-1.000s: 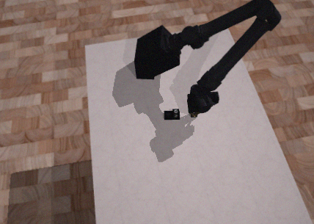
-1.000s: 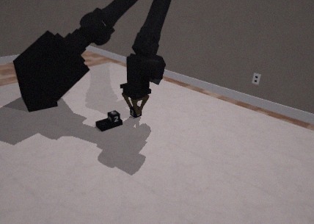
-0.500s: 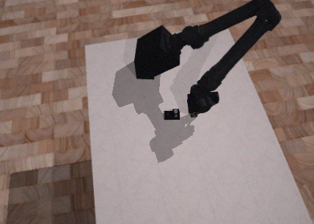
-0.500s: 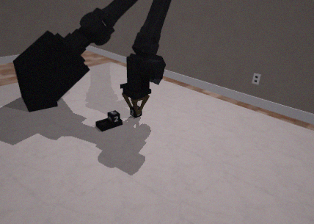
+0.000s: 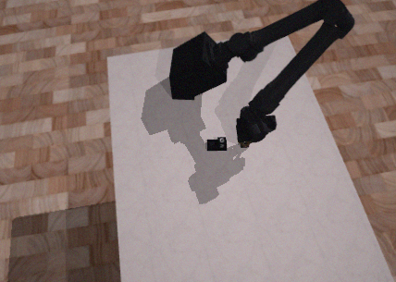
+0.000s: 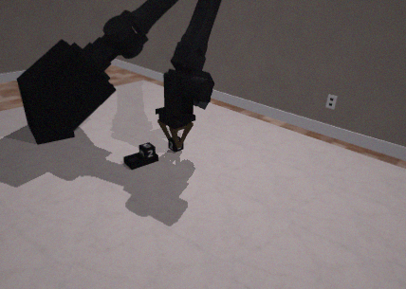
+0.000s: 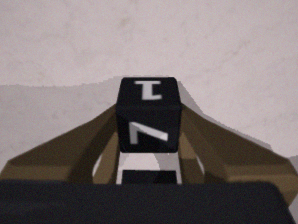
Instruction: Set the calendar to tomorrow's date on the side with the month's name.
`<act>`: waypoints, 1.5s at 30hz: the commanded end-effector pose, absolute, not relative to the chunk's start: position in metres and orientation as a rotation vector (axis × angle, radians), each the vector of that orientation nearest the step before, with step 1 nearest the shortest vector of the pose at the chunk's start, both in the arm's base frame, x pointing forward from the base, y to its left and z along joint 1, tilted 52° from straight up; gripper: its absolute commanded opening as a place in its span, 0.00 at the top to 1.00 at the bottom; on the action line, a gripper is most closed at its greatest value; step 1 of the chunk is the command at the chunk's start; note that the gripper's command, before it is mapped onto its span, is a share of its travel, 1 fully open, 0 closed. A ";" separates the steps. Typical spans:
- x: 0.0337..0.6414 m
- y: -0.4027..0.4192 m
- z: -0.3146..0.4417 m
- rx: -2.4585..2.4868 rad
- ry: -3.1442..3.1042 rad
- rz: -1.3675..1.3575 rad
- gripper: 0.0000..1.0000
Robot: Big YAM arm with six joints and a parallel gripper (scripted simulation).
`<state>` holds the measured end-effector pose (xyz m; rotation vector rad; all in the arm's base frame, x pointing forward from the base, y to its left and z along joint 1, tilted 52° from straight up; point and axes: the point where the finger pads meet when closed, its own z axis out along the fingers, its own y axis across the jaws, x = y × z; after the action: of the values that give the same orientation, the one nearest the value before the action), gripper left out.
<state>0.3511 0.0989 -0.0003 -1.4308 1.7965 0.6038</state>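
The black tray (image 5: 211,145) (image 6: 135,163) lies flat on the table. One black cube with white digits (image 5: 222,143) (image 6: 147,151) stands in one end of it, the right end in the top and exterior views; a 2 shows on its side in the exterior view. The tray's other end holds no cube. My gripper (image 5: 244,144) (image 6: 175,141) (image 7: 148,112) is shut on the other black cube (image 6: 172,146) (image 7: 149,108), to the right of the tray, at or just above the table. In the wrist view that cube shows a 1 on the upper face and a slanted 7 on the nearer face. Its other faces are hidden.
The white table (image 5: 231,234) (image 6: 266,221) carries the arm's base (image 5: 196,69) (image 6: 62,98), behind and left of the tray. The arm's shadow falls across the table around the tray. Wooden floor (image 5: 42,137) surrounds the table.
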 end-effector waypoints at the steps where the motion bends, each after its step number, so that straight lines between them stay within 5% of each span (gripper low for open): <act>1: 0.357 0.104 0.009 -1.447 1.772 0.590 0.73; 45: 0.355 0.107 -0.001 -1.440 1.790 0.608 0.73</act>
<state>0.3527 0.1015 -0.0007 -1.4335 1.7922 0.5998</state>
